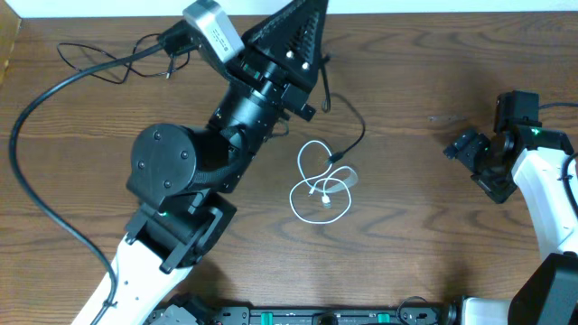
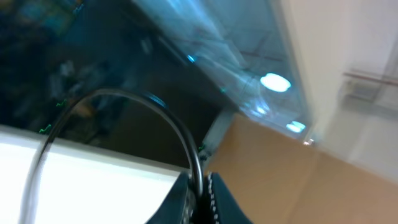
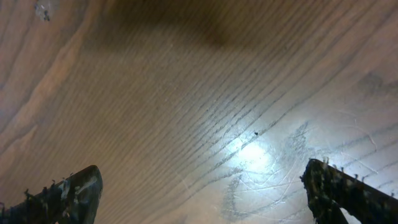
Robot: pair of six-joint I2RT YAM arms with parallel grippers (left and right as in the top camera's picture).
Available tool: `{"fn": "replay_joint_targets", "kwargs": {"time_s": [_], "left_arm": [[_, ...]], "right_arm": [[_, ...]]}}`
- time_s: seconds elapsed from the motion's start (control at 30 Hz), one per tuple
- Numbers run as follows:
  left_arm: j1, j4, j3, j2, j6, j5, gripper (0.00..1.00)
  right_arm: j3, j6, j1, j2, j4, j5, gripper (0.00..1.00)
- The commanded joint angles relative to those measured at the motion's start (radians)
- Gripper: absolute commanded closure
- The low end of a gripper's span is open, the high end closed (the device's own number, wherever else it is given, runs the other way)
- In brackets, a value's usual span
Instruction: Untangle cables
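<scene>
My left gripper (image 1: 312,45) is raised high above the back of the table, shut on a thin black cable (image 1: 361,127). In the left wrist view that cable (image 2: 155,109) arcs up out of the closed jaws of the left gripper (image 2: 201,186). Its free length hangs down to the table, and its end lies next to the white cable (image 1: 312,194), which rests in loose loops mid-table. Another thin black cable (image 1: 99,57) lies apart at the back left. My right gripper (image 1: 470,153) hovers low over bare wood at the right. It is open and empty, with wood showing between the fingers of the right gripper (image 3: 205,199).
A thick black arm cable (image 1: 27,117) sweeps across the left side of the wooden table (image 1: 433,244). The left arm's body (image 1: 167,167) covers the left-centre area. A black rail (image 1: 316,316) runs along the front edge.
</scene>
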Motion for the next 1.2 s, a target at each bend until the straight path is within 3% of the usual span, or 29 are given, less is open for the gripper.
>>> {"fn": "replay_joint_targets", "kwargs": {"time_s": [0.0, 0.13, 0.37, 0.57, 0.7, 0.87, 1.17], "left_arm": [[0.005, -0.137, 0.009, 0.027, 0.100, -0.118, 0.92], [0.005, -0.234, 0.009, 0.072, 0.124, -0.190, 0.93], [0.040, -0.057, 0.010, 0.062, 0.205, -0.217, 0.92], [0.145, -0.022, 0.011, 0.036, 0.205, -0.242, 0.92], [0.263, -0.039, 0.012, 0.034, 0.247, -0.245, 0.92], [0.473, -0.208, 0.011, 0.051, 0.249, -0.323, 0.92], [0.807, -0.430, 0.011, 0.155, 0.249, -0.323, 0.92]], "right_arm": [[0.001, 0.002, -0.006, 0.005, 0.000, 0.013, 0.01], [0.001, 0.002, -0.006, 0.005, 0.000, 0.013, 0.01], [0.001, 0.002, -0.006, 0.005, 0.000, 0.013, 0.01], [0.001, 0.002, -0.006, 0.005, 0.000, 0.013, 0.01], [0.001, 0.002, -0.006, 0.005, 0.000, 0.013, 0.01], [0.001, 0.002, -0.006, 0.005, 0.000, 0.013, 0.01], [0.001, 0.002, -0.006, 0.005, 0.000, 0.013, 0.01]]}}
